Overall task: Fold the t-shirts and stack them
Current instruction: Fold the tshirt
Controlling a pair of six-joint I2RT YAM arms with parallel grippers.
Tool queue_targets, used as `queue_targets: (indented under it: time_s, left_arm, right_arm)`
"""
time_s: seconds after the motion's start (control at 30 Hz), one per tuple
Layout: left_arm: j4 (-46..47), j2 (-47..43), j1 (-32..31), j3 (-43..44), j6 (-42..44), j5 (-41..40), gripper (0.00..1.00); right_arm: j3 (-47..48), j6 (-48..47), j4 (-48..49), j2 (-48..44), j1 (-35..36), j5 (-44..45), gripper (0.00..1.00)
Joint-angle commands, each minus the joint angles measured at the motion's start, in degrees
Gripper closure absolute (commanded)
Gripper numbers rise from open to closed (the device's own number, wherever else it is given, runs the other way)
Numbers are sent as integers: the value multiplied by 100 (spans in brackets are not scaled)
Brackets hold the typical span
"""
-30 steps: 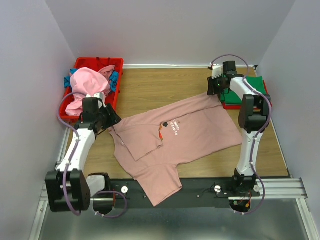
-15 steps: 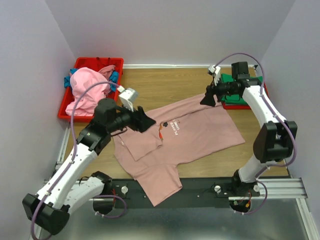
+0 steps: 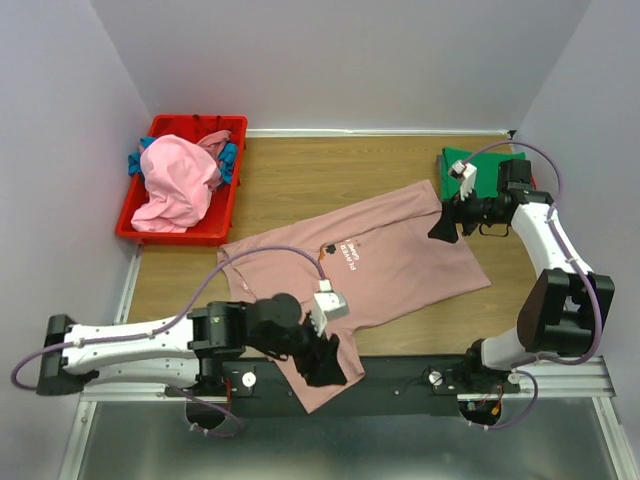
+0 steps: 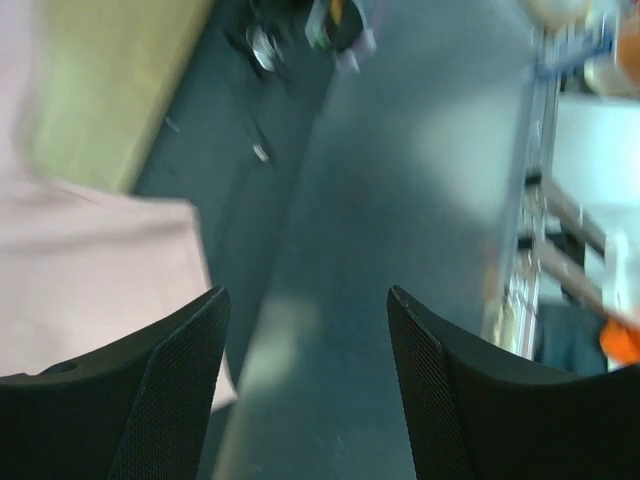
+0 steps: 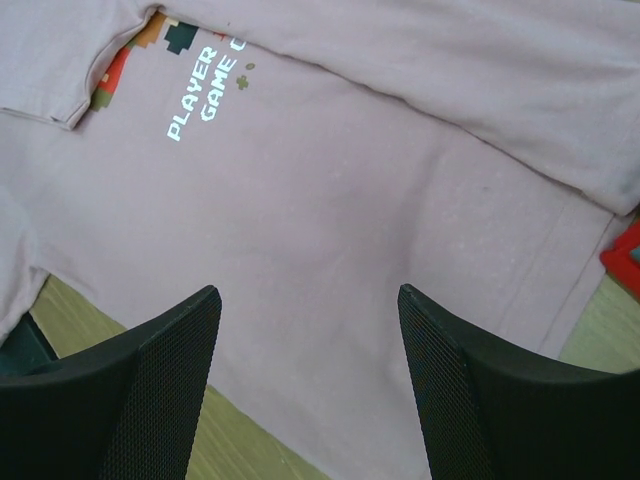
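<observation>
The released left hand (image 3: 326, 368) hangs at the dusty-pink t-shirt's (image 3: 400, 265) near hem (nothing held); the released right hand (image 3: 440, 227) hangs above its far-right edge.

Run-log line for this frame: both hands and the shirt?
large dusty-pink printed cloth t-shirt: spread on wooden table | left hand: open, empty, at its near edge | right hand: open, empty, above its right side

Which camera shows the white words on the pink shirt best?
Right wrist view: the white words look big, reading PLAYER GAME. Top view shows them tiny; left wrist view shows only a blurry shirt corner.
</observation>
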Motion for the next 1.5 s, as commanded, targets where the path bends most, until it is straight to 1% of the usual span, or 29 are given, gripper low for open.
queue_targets:
  time_s: [0.0,0.07,0.1,0.13,0.17,0.3,0.37,0.4,0.5,0.6,0.73,0.87,1.17,1.3,1.43,1.47]
  left_arm:
    - [-549,755,-1127,234,-714,-1086,29]
    - [-918,1100,-1498,375,-916,-1437,29]
    - [-1015,1415,-1761,471,-987,-1639,30]
    - [-1103,1575,-1764,516,-1040,-1728,30]
    - [-1252,1733,-1999,603,-1145,-1825,31]
    - [-1587,2689,-2440,762,-1225,-1896,33]
    - [-1771,2946,-2633,876,-1251,-2001,33]
    - [-1807,3139,-2669,903,-1277,-2001,35]
    - [-1877,3359,-2713,938,-1304,-1967,41]
    - [-1948,3500,-2722,894,-1339,-1914,51]
    - [-2088,3729,-2722,955,-1409,-1931,51]
    - [-2457,4036,-2713,1122,-1462,-2160,52]
    - [-2677,4388,-2687,1272,-1462,-2309,53]
    - [-2774,4450,-2626,1263,-1462,-2380,57]
    - [-2774,4450,-2590,1272,-1427,-2397,66]
    - [-2765,4468,-2590,1263,-1436,-2397,66]
  right_arm:
    - [-120,76,64,50,4,-68,21]
    - [-155,76,73,59,-5,-51,21]
    - [-182,76,90,77,-5,-59,21]
    - [-208,76,90,77,-5,-60,21]
    - [-234,67,99,86,-5,-60,22]
    - [-270,76,117,182,-14,-51,21]
    - [-278,67,117,226,-14,-51,21]
    - [-287,67,117,235,-14,-51,21]
    - [-314,67,117,262,-14,-77,21]
    - [-322,59,117,297,-14,-95,21]
    - [-331,58,117,305,-23,-95,21]
    - [-331,50,117,305,-14,-103,21]
    - [-331,50,108,314,-14,-121,21]
    - [-340,50,108,314,-14,-130,21]
    - [-340,50,108,314,-14,-147,21]
    - [-331,50,108,314,-14,-147,21]
